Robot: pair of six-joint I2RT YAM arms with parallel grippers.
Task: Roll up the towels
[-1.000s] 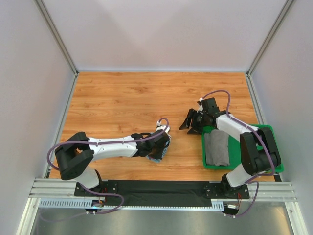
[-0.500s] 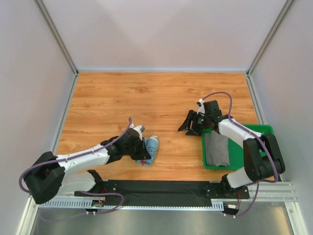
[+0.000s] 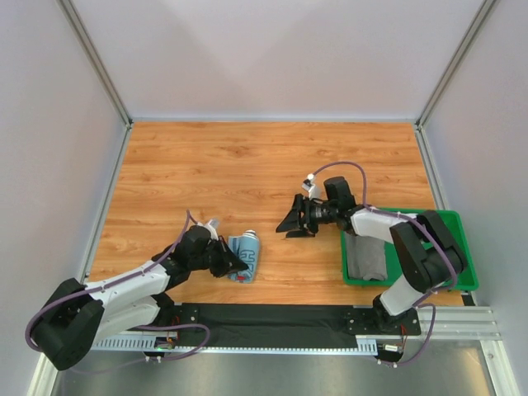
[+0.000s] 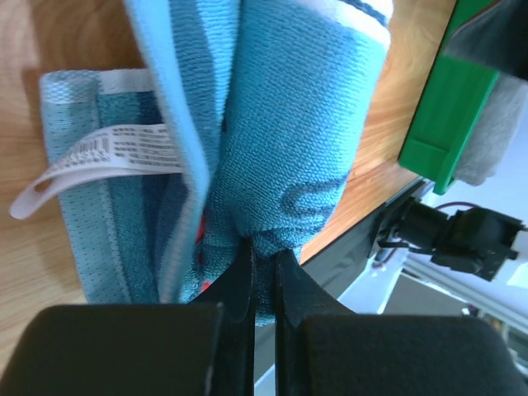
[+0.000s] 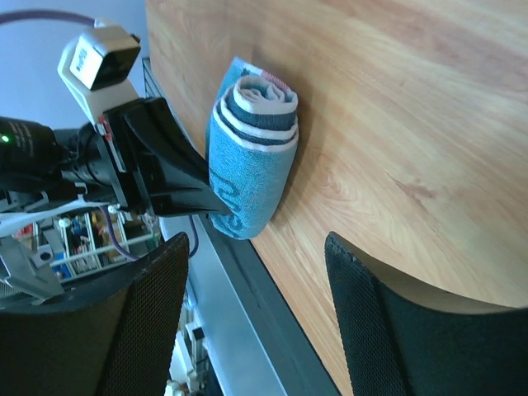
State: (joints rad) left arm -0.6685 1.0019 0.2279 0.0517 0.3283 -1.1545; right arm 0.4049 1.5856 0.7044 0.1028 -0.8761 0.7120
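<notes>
Wooden worktop (image 3: 247, 165), near edge, left of middle: left gripper (image 4: 262, 262) pinched narrow on fold of rolled blue towel (image 3: 246, 254). Risk: outer flap with white label (image 4: 99, 157) lies loose and may unroll if pinch lets go abruptly. Right gripper (image 3: 295, 227) wide, empty, between roll and green tray (image 3: 455, 223); careless approach could knock roll. Grey towel (image 3: 367, 257) lies in tray, not rolled.

Lab cell: white panels (image 3: 272, 58), aluminium rails (image 3: 82, 318)

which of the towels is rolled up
The light blue towel on the table, pinched by the left gripper: its spiral end shows in the right wrist view. The grey towel looks flat in the green tray.
</notes>
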